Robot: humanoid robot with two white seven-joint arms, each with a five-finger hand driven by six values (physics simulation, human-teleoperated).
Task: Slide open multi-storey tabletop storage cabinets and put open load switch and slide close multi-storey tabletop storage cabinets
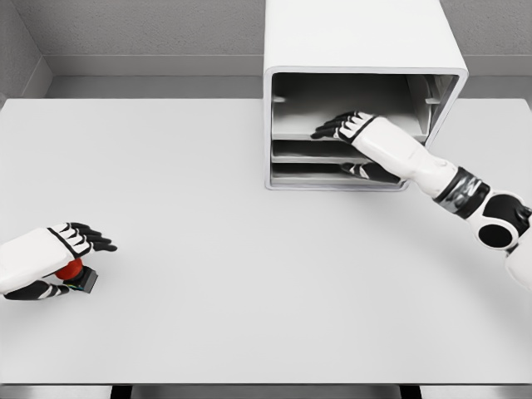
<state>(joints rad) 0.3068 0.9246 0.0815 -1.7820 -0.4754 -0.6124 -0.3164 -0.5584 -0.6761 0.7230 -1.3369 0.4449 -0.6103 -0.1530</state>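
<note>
Cabinet [363, 50] on the table's [249, 332] far side is reached into by the right hand [345, 126], while the switch [75, 273] stands at the near left edge.

Seen from the head camera, the right hand is laid flat on the upper shelf [332, 133] with fingers extended and nothing held; the left hand [50, 249] is open around the red-topped switch, thumb underneath. For the opening step to go well, it is judged that the fingertips should be hooked on a tray's front lip and drawn straight toward the robot, level, so the cabinet is not dragged. Much of the switch is covered by the left hand, the lower trays [332, 170] are partly blocked by the right forearm, and whether any tray has been slid out cannot be told.
</note>
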